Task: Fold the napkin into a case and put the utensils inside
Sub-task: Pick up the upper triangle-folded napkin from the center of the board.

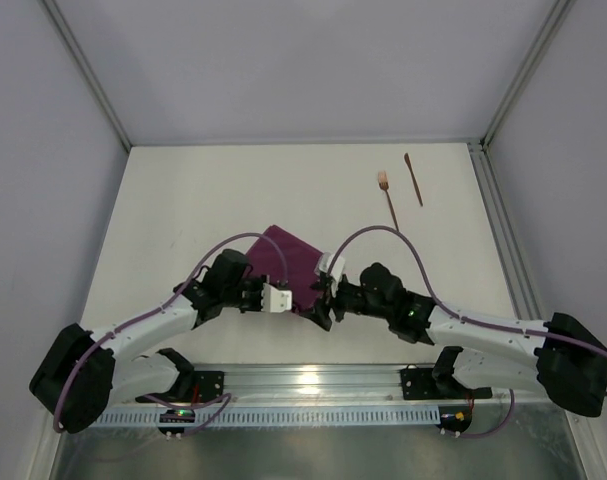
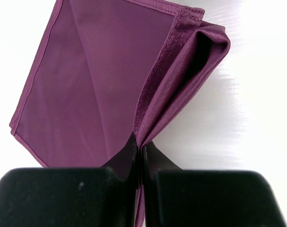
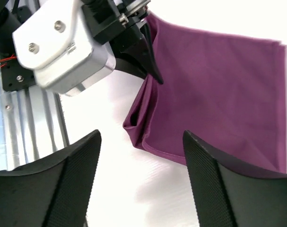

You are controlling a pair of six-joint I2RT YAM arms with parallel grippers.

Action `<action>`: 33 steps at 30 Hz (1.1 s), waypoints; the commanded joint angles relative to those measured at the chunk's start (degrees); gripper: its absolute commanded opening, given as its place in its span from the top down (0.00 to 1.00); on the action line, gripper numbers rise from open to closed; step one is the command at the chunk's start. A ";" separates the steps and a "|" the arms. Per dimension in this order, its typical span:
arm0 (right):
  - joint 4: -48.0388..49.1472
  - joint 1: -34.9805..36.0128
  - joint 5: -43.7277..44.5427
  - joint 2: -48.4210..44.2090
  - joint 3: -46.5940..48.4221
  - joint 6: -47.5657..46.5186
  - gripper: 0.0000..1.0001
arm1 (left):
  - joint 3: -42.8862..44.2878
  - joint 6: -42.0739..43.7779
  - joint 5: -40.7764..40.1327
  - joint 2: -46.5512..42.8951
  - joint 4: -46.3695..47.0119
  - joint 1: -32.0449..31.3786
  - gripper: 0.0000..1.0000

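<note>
left arm (image 1: 153,322) at 8 o'clock, left gripper (image 2: 139,151) pinched tight on napkin (image 2: 96,80) fold | right arm (image 1: 483,328) at 4 o'clock, right gripper (image 3: 139,142) gaped empty at its corner

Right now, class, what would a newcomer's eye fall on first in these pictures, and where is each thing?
The folded magenta napkin at the table's middle stands out. Its near edge is pinched in the shut left gripper, while the open right gripper hovers at its near corner. A copper fork and knife lie side by side toward the far right, apart from the cloth.
</note>
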 commanded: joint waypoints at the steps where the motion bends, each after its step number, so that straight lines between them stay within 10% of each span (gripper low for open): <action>1: 5.21 -0.13 5.38 -6.67 -4.18 -8.35 0.23 | 2.33 -2.54 -0.34 -0.90 -0.72 -0.29 1.00; 5: 15.66 -0.22 15.12 -15.45 -11.21 -9.77 0.01 | 2.68 -3.07 -0.52 -1.16 -0.89 -0.29 1.00; 9: 34.99 -0.22 19.28 -21.88 -20.88 -10.98 0.01 | 3.30 -4.30 -0.52 -1.16 -1.16 -0.21 1.00; 11: 22.26 -0.22 7.37 -21.19 -16.96 -16.51 0.01 | 3.65 -4.66 -0.52 -1.25 -1.59 -0.29 1.00; 13: 13.69 -0.04 6.35 -15.86 -11.94 -15.42 0.01 | 4.09 -5.09 -0.61 -1.43 -1.68 -0.29 1.00; 33: 41.43 8.39 15.84 21.43 -7.19 -10.30 0.01 | 4.00 -6.77 -0.87 -2.04 -2.30 -0.29 1.00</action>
